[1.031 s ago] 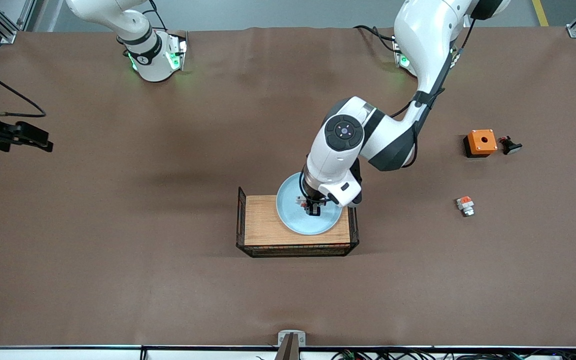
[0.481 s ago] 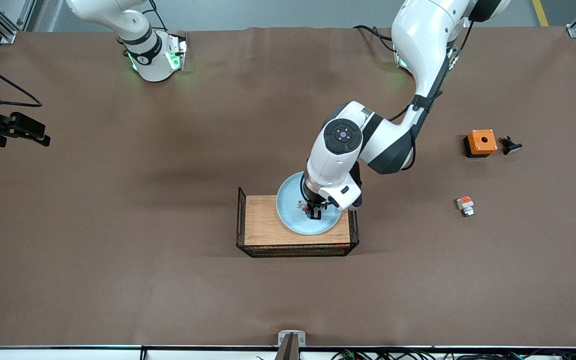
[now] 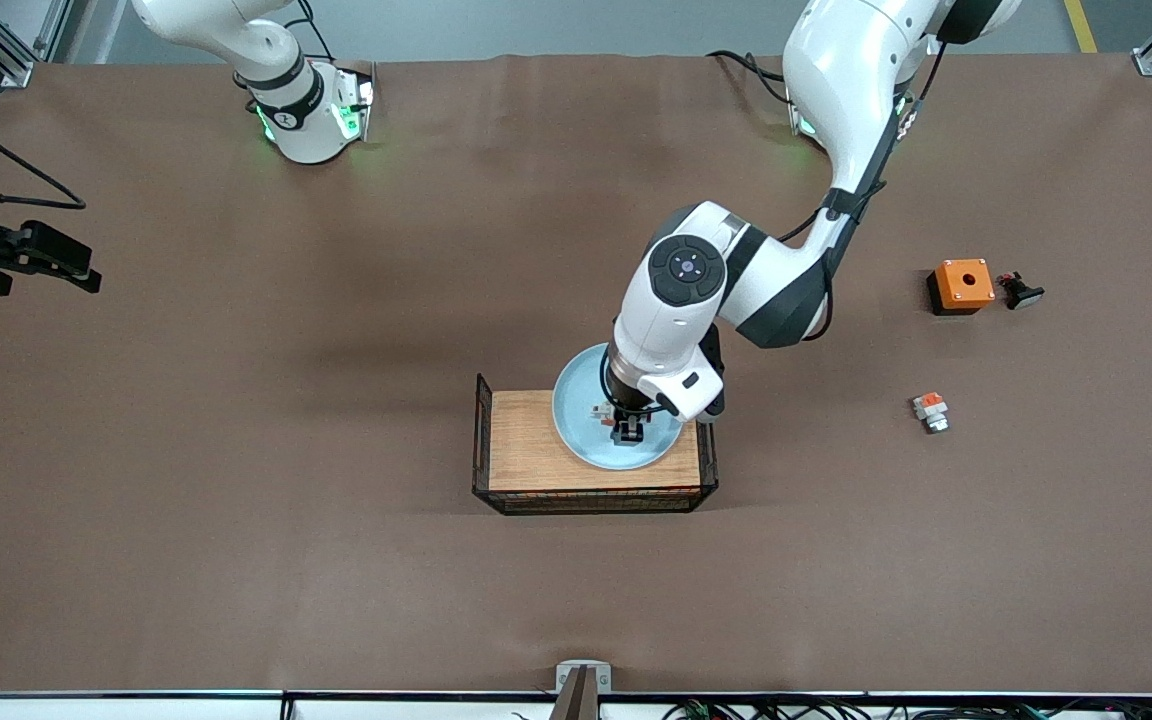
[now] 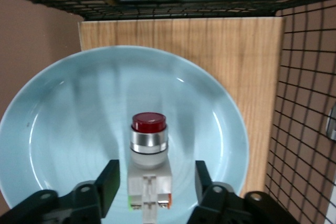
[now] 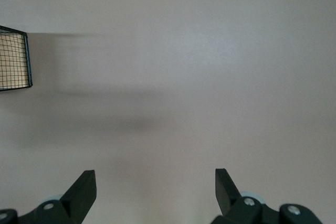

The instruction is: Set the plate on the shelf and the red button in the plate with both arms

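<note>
Both task items look placed: button lying on plate, plate sitting on rack mid-desk. Left tool low over plate, fingers apart, gap each side of button, so probably just let go; only retreat left imo. Right tool wide apart, empty, waiting at right arm's end of desk. Button's back end cut off in left wrist view, mostly arm-hidden from front.
</note>
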{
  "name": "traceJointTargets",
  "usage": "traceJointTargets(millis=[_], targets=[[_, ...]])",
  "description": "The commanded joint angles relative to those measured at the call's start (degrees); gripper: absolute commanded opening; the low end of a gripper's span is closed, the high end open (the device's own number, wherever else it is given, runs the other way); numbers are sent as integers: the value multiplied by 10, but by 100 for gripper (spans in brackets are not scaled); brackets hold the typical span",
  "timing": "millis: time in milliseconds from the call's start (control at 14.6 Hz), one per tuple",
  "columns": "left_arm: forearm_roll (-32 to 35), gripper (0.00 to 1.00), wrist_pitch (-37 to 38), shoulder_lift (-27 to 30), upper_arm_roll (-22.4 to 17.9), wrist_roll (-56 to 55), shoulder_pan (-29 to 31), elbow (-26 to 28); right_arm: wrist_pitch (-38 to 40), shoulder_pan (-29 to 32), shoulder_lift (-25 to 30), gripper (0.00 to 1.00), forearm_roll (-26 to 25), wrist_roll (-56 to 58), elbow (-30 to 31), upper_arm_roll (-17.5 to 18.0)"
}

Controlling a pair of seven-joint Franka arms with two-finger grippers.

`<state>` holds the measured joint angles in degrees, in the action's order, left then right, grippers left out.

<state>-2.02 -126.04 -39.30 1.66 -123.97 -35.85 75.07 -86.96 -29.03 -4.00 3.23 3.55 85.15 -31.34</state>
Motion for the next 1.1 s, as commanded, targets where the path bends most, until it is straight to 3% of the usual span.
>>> traceJointTargets(millis=[0,137,206,550,1031], targets=[[10,99,0,11,-8,-3,1,-13,-1,145,2,100,-12,-13,-2,158],[10,99,6,34,-13,0,7,-12,2,223,5,100,-23,-38,-3,244],[9,99,10,46,-13,13,15,-12,4,228,7,100,-37,-42,-3,252],[-2,99,73,120,-8,137,55,-7,35,285,27,100,-44,-23,-5,263],[-8,99,285,227,-8,553,126,15,40,296,26,100,-45,2,-17,259]])
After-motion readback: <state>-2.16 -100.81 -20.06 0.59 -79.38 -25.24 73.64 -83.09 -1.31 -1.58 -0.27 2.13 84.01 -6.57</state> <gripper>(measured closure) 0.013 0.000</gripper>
